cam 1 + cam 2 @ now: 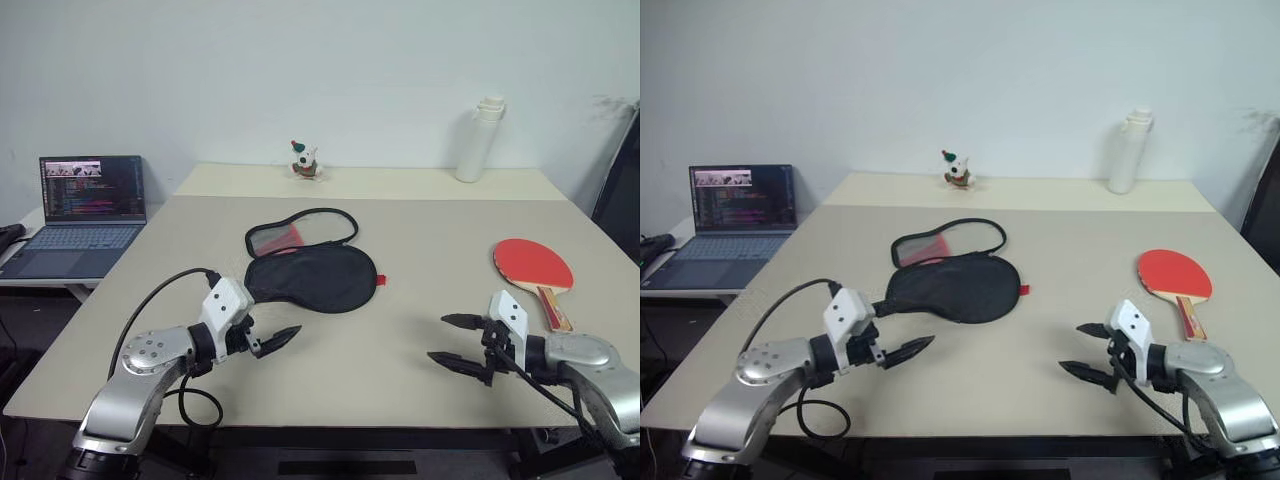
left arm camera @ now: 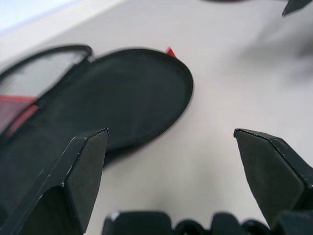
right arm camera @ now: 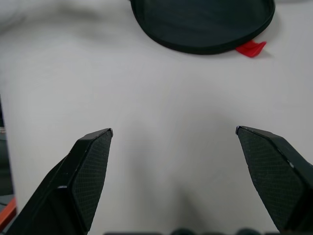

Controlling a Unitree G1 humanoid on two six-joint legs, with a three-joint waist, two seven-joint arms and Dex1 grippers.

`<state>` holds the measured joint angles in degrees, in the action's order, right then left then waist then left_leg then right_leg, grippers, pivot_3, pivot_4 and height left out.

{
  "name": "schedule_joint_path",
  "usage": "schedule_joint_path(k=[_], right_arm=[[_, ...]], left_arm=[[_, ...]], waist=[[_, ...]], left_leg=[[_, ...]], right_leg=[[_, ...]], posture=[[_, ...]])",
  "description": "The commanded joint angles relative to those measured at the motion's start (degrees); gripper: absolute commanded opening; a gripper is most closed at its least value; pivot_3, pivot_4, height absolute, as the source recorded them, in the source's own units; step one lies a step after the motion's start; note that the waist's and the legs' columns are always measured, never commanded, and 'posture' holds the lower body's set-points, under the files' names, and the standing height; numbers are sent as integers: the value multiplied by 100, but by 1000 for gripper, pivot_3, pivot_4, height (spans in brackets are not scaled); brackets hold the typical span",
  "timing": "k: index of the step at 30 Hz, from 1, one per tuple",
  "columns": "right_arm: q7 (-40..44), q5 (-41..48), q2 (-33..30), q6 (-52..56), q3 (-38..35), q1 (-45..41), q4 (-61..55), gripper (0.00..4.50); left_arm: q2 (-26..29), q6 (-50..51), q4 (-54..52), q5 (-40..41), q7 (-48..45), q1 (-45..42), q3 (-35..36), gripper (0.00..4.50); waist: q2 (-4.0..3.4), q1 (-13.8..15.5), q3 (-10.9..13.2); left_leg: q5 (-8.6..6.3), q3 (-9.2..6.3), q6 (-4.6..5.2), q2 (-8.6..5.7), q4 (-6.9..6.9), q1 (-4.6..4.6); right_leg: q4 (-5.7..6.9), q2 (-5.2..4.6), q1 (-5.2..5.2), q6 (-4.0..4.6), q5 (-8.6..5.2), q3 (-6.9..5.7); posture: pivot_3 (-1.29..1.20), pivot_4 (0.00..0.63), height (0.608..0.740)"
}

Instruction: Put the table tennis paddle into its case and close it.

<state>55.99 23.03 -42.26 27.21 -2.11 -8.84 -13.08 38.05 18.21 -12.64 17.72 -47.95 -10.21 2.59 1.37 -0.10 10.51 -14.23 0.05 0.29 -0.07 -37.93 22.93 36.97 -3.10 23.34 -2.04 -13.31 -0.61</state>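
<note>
Even, soft indoor light, faint shadows on the surface; wrist views blur beyond the fingers.

An office or lab: plain table, open laptop, bare wall.

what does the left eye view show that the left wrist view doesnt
Left eye view alone: the table tennis paddle lying red face up on the table's right side, a laptop on a side desk to the left, a white bottle and a small figurine at the far edge, plus the right gripper, open and empty.

Left wrist view alone: a close look along the left gripper, its fingers spread wide above bare table.

Both: the case, lying unzipped with its mesh flap folded back, and its red pull tab.
</note>
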Motion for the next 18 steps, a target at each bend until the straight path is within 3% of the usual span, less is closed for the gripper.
schedule_joint_path(k=[1, 8, 18], right_arm=[[-49, 163, -205, 169, -297, 41, -409, 4440], [-253, 231, -378, 402, -527, 231, -807, 4440], [-670, 359, -213, 749, -366, 213, -1409, 4440]], left_arm=[[-41, -113, 78, -24, 32, -168, 29, 4500], [-145, -345, 847, -39, -158, -762, 40, 4500], [556, -1564, 3869, -637, -1717, -2240, -308, 4500]], waist=[[0, 2, 0], [1, 18, 0], [2, 6, 0]], left_leg=[[0, 0, 0, 0, -2, 0], [1, -1, 0, -1, -8, -1], [1, 5, 0, -5, -6, -1]], right_leg=[[1, 0, 0, -5, -3, 0], [1, 0, -4, -18, -10, -2], [1, 7, -2, -19, -10, -4]], posture=[[0, 150, 740], [0, 150, 740], [0, 150, 740]])
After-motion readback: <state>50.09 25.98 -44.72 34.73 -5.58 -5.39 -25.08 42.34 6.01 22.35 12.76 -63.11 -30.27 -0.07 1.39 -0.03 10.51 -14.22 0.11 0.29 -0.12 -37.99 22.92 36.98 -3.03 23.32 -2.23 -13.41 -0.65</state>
